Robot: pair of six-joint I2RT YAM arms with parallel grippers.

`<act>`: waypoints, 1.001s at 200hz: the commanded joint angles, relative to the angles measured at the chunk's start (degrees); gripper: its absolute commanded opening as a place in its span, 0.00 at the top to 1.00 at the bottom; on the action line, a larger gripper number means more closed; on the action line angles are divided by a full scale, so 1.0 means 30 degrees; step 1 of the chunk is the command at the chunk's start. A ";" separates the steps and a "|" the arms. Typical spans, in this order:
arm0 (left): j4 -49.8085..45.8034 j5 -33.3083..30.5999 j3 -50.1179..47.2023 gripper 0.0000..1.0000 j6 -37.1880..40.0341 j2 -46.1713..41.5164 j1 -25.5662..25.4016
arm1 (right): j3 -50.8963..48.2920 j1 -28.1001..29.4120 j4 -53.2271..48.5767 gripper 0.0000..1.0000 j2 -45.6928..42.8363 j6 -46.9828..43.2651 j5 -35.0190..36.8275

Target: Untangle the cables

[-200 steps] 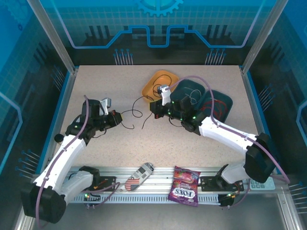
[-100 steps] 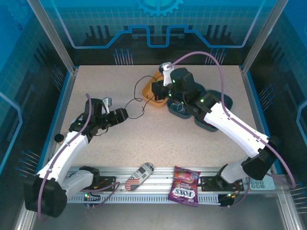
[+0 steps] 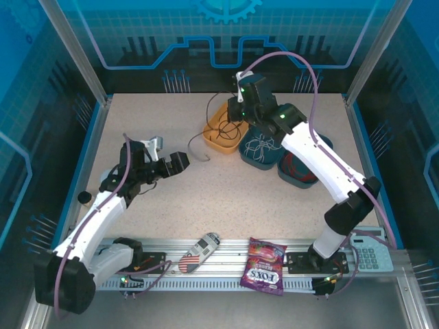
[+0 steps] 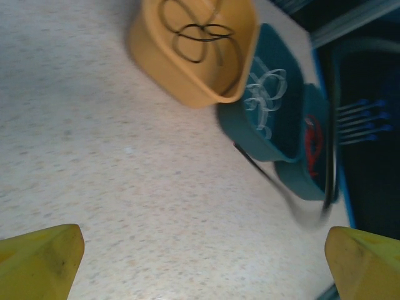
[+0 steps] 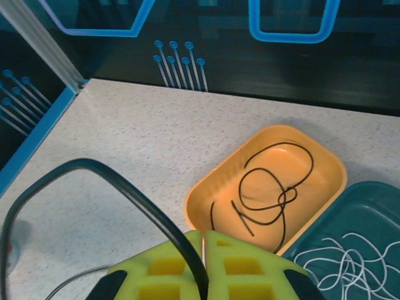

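Note:
My right gripper (image 3: 236,114) hangs over the orange tray (image 3: 212,137), shut on the black cable (image 3: 208,108). Part of that cable lies in loops in the tray (image 5: 275,187). Another strand arches up from the closed fingers (image 5: 187,247) and trails down to the table (image 3: 194,142). The white cable (image 3: 259,147) is bundled in a teal tray (image 3: 244,159), and the red cable (image 3: 299,168) in the teal tray beside it. My left gripper (image 3: 181,162) is open and well above the bare table, left of the cable's tail. Its yellow fingertips (image 4: 44,256) stand wide apart with nothing between them.
A remote-like device (image 3: 199,251), a Fox's candy bag (image 3: 265,266) and a calculator (image 3: 371,251) rest on the front rail. Blue walls and metal posts border the table on all sides. Open tabletop (image 3: 233,199) lies between the arms.
The right gripper has risen and swung back over the orange tray, carrying the black cable. The cable's tail has drawn away from the left gripper, which has shifted slightly right.

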 commanded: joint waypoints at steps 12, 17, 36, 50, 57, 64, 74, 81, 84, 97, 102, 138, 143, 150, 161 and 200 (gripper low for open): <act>0.2792 0.2626 -0.0591 0.01 -0.0356 -0.1669 0.0141 | 0.2683 -0.0871 -0.1221 1.00 0.1376 -0.0778 0.0833; 0.2845 0.2640 -0.0711 0.01 -0.0297 -0.1894 0.0141 | 0.3086 -0.1006 -0.1330 1.00 0.1567 -0.0918 0.0929; 0.3554 0.2799 -0.1423 0.01 -0.0614 -0.2750 0.0141 | 0.4462 -0.1539 -0.1729 1.00 0.2287 -0.1236 0.1359; 0.3739 0.2475 -0.1853 0.01 -0.0846 -0.3295 0.0141 | 0.5014 -0.1807 -0.1717 1.00 0.2575 -0.1442 0.1158; 0.3553 0.2114 -0.1991 0.01 -0.0879 -0.3444 0.0141 | 0.5109 -0.1868 -0.1572 1.00 0.2719 -0.1499 0.1169; 0.3278 0.1794 -0.2042 0.01 -0.0855 -0.3557 0.0141 | 0.5154 -0.1928 -0.1415 1.00 0.2846 -0.1533 0.1166; 0.2897 0.1348 -0.2135 0.01 -0.0778 -0.3639 0.0146 | 0.5147 -0.2023 -0.1067 1.00 0.3032 -0.1627 0.1141; 0.2681 0.1074 -0.2160 0.01 -0.0680 -0.3688 0.0141 | 0.5101 -0.2088 -0.0766 1.00 0.3162 -0.1700 0.1141; 0.2586 0.0962 -0.2186 0.01 -0.0658 -0.3725 0.0141 | 0.5087 -0.2119 -0.0622 1.00 0.3246 -0.1706 0.1141; 0.2363 0.0475 -0.2241 0.01 -0.0673 -0.3865 0.0142 | 0.5099 -0.2274 -0.0170 1.00 0.3580 -0.1665 0.1033; 0.2290 0.0333 -0.2274 0.01 -0.0716 -0.3934 0.0145 | 0.5139 -0.2358 -0.0011 1.00 0.3739 -0.1598 0.0974; 0.1841 -0.0158 -0.2333 0.01 -0.0709 -0.4377 0.0152 | 0.5962 -0.2882 0.0252 1.00 0.5185 -0.0813 -0.0003; 0.1816 -0.0210 -0.2357 0.01 -0.0721 -0.4396 0.0141 | 0.6111 -0.2898 0.0159 1.00 0.5407 -0.0634 -0.0124; 0.1776 -0.0244 -0.2394 0.01 -0.0731 -0.4409 0.0142 | 0.6246 -0.2952 0.0095 1.00 0.5681 -0.0466 -0.0397; 0.1730 -0.0282 -0.2453 0.01 -0.0758 -0.4391 0.0156 | 0.6371 -0.3029 0.0064 1.00 0.6117 -0.0158 -0.0712; 0.1504 -0.0368 -0.2535 0.01 -0.0848 -0.4262 0.0141 | 0.6571 -0.3306 -0.0066 1.00 0.7481 0.1007 -0.1613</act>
